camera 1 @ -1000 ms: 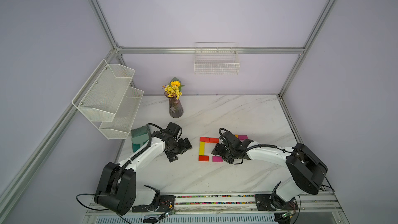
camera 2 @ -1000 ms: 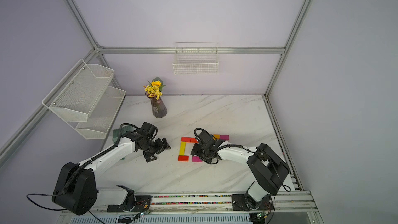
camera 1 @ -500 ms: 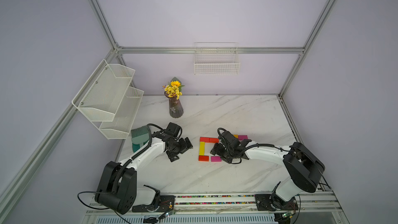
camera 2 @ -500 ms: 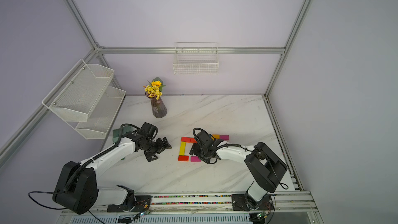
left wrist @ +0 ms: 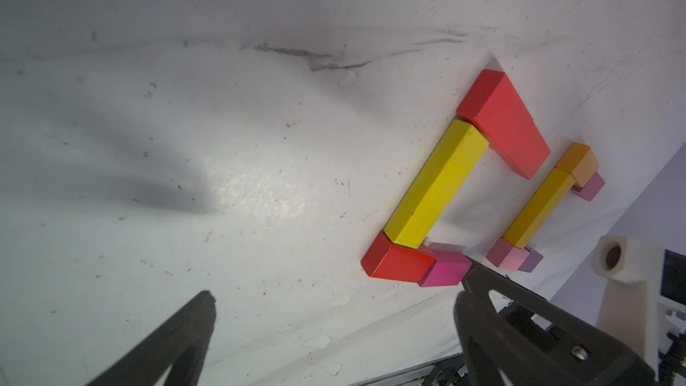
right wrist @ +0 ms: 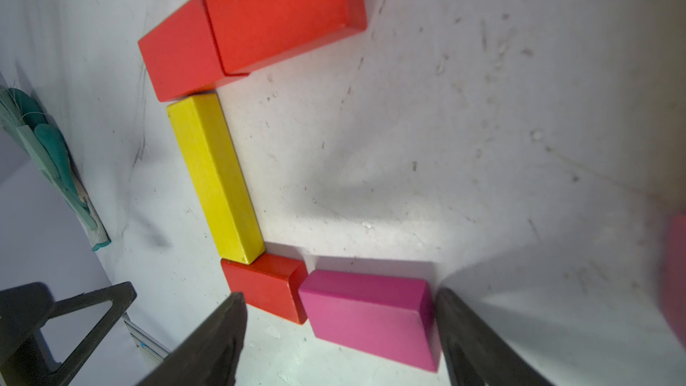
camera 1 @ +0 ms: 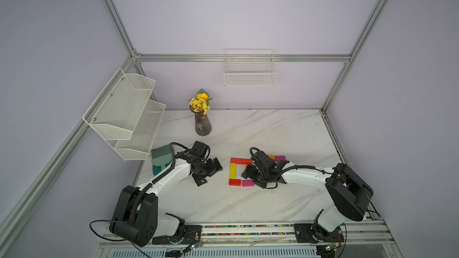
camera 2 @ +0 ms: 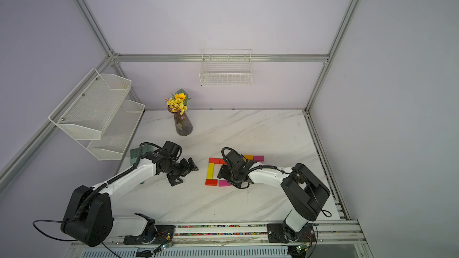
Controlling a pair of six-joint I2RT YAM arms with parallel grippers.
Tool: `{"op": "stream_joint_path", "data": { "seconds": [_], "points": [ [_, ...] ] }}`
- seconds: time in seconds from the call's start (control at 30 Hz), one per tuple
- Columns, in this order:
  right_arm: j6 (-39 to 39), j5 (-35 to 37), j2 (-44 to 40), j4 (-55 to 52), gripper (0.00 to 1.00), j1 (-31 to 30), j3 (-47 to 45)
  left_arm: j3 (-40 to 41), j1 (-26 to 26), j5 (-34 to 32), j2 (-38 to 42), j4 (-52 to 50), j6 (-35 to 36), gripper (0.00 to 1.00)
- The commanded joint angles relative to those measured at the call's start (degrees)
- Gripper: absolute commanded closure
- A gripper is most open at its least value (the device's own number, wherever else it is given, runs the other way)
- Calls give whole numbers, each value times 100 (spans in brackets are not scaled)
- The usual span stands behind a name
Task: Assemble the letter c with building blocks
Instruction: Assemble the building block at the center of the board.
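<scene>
One magenta block [right wrist: 367, 317], betw right hand [right wrist: 339, 293] fingers [right wrist: 467, 336]

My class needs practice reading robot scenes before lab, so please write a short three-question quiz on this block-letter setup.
1. True or false: the long yellow wooden block touches the near red rectangular block.
2. Multiple choice: which block ends the letter's near arm? A the magenta rectangular block; B a blue block; C a white block.
3. Short answer: what does the left end effector hold?
Key: 1 true. 2 A. 3 nothing; its jaws stand open over the white marble tabletop, beside the letter.
</scene>
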State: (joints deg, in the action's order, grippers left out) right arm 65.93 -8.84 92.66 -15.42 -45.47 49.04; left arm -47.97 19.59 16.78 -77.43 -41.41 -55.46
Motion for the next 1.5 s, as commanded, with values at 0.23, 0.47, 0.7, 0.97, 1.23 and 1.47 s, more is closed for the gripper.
{"op": "stream_joint_path", "data": {
  "seconds": [0.23,0.47,0.7,0.97,1.23,1.47],
  "points": [
    [218,-28,-250,76,19,-67,-294,-55,-35,132,-88,150,-70,0],
    [245,-65,-207,127,18,-128,-257,-64,-35,134,-123,169,-88,0],
    [246,-107,-134,171,19,-145,-211,-55,-35,124,-140,184,-94,0],
    [252,-152,-73,206,19,-151,-162,-73,-34,127,-167,203,-114,0],
    [264,-206,-29,261,19,-155,-131,-84,-35,126,-211,225,-123,0],
    [267,-215,-3,285,19,-155,-140,-91,-35,125,-235,237,-123,0]
  ]
}}
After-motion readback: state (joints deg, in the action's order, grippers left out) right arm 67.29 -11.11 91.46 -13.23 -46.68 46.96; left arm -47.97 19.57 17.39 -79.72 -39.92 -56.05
